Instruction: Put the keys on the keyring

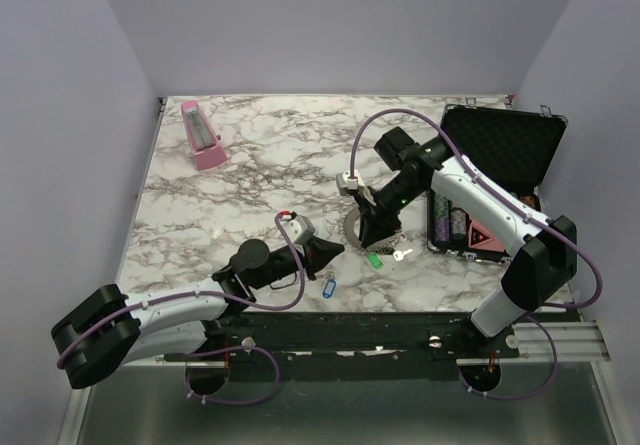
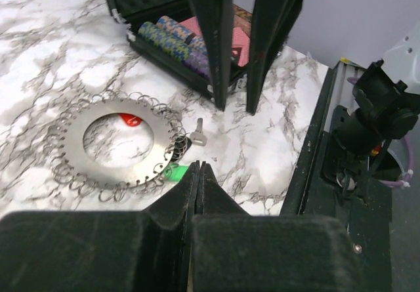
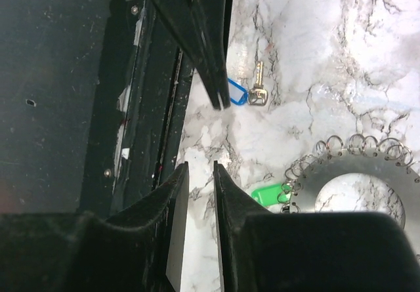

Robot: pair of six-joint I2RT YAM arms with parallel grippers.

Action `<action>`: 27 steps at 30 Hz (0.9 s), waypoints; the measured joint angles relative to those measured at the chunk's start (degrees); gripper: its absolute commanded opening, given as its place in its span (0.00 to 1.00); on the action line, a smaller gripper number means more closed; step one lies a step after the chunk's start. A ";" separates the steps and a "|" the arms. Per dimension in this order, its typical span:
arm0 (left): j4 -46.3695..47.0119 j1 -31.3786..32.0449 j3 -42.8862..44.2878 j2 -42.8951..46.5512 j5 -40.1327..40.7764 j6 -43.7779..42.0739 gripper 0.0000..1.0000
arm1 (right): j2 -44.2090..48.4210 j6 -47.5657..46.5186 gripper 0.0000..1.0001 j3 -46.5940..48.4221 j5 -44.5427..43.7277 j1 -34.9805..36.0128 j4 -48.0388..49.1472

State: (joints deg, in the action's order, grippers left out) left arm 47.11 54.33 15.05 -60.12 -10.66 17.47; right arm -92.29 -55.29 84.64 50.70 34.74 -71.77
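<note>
On the marble table [image 1: 250, 165], the keyring [image 2: 75, 149] lies flat near the open case [image 1: 500, 145], with small wire loops all round its toothed rim. Your right gripper [image 3: 199, 174] hangs just beside it, jaws a little apart with nothing between them. Your left gripper [image 2: 199, 170] is pressed shut, empty as far as I can tell. The green key [image 3: 268, 195] touches a rim loop; whether it is threaded I cannot tell. The blue key [image 3: 237, 95] lies loose by the left fingertips. Take that one by its plastic head, low and square, leaving its hole free for a loop.
</note>
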 measured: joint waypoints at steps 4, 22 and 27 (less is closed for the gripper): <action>-2.29 -0.61 -1.81 3.45 3.04 1.86 0.00 | 0.24 -0.24 0.32 -1.60 1.40 -1.31 0.94; -34.51 -1.07 0.52 13.73 13.22 17.70 0.69 | 3.37 -7.89 0.39 -17.86 12.17 -4.15 10.88; -43.54 -0.92 6.43 7.13 13.29 20.79 0.52 | 3.34 -7.98 0.39 -18.23 13.40 -5.38 11.89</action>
State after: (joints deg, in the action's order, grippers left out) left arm 3.57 53.41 21.47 -52.99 2.63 38.26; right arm -88.95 -63.26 66.41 64.10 29.36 -59.88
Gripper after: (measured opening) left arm 0.602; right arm 0.391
